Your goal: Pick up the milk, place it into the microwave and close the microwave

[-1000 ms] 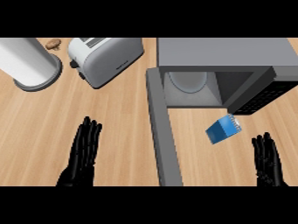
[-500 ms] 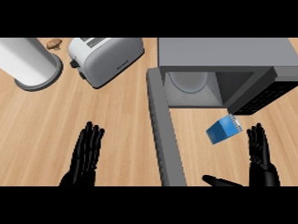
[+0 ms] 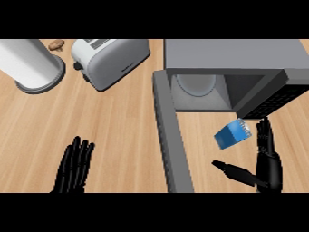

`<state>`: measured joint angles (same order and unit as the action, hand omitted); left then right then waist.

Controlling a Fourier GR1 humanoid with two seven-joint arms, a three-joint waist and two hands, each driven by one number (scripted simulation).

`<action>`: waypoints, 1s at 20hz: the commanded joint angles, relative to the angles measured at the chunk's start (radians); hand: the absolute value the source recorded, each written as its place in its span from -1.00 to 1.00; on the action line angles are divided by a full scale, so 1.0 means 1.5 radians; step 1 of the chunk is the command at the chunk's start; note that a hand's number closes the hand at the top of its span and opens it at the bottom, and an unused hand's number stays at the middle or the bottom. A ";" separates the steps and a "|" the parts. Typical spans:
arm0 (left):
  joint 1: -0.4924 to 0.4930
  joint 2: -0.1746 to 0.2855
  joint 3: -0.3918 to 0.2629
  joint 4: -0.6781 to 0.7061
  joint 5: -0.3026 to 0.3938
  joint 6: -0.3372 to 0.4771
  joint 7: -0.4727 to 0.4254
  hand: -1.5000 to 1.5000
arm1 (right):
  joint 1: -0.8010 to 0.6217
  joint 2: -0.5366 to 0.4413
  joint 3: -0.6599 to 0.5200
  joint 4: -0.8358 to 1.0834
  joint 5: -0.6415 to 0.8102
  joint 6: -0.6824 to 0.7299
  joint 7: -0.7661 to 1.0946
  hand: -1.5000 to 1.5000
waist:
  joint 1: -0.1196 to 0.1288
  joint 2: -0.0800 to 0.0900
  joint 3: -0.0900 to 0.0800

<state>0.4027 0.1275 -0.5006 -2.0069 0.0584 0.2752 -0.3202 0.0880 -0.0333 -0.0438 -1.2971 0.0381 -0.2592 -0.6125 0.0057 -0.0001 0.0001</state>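
Milk (image 3: 232, 134) lying on bench (image 3: 117, 127) before open microwave (image 3: 237, 59), between door (image 3: 169, 136) and right hand (image 3: 269, 161). Fingers (image 3: 264, 133) hovering straight, thumb splaying, grasping nothing. Best: bracketing milk's flat sides before lifting. Left hand (image 3: 73, 165) resting released, lower left.

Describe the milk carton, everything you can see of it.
The milk carton is a small blue box with a paler strip along its upper-right end. It sits tilted on the wooden counter, in front of the open microwave, right of its swung-out door and just below the control panel. The right hand, fingers straight and thumb spread, is close beside it on the right; contact cannot be told.
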 commanded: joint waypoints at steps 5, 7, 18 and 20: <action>0.052 0.076 0.087 -0.032 0.103 -0.082 -0.035 -1.00 | -0.119 0.002 -0.064 0.200 -0.007 -0.033 -0.091 -1.00 | 0.002 0.000 0.000; 0.002 0.040 0.081 -0.024 0.063 -0.034 0.011 -1.00 | -0.145 -0.009 -0.072 0.238 -0.008 -0.028 -0.117 -1.00 | 0.000 0.000 0.000; 0.018 0.060 0.106 0.007 0.091 -0.083 -0.025 -1.00 | -0.259 -0.080 -0.142 0.459 -0.010 -0.058 -0.189 1.00 | 0.002 0.002 0.000; 0.034 0.074 0.115 -0.012 0.102 -0.099 -0.030 -1.00 | -0.292 -0.059 -0.135 0.527 0.008 -0.084 -0.216 1.00 | 0.005 0.002 0.001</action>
<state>0.4884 0.2339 -0.3548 -2.0432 0.1983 0.1437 -0.3810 -0.2778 -0.1179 -0.2504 -0.6317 0.0158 -0.3352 -0.9114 0.0123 -0.0002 -0.0010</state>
